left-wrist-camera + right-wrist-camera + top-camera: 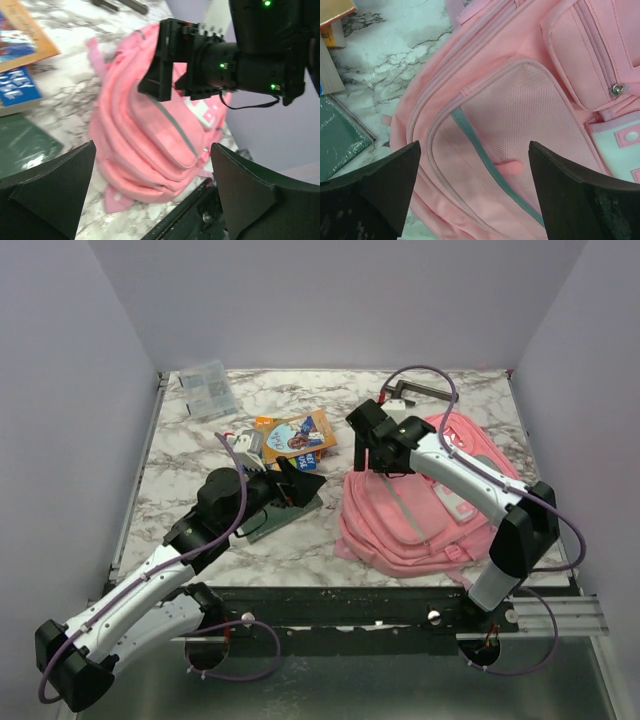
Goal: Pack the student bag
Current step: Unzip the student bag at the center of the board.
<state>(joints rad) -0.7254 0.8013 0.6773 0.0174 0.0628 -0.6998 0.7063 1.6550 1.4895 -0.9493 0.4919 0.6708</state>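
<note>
One large soft pink fabric backpack [420,512] lies flat on the right half of the white marble table [300,390], grey-trimmed pockets upward. There are four books, as far as the views allow: an orange-covered one [295,436] stacked on another orange one and a blue one [20,87], and a flat dark green one [340,135]. One clear plastic packet [207,390] sits at the far left corner.

The right gripper [475,195] hangs over the bag's mesh-fronted pocket, jaws spread wide and holding nothing. The left gripper [150,200], also spread and empty, is over the green book, with the bag apart ahead of it.

The blue cover's white letters seem to read "REY", cut off at the edge.
</note>
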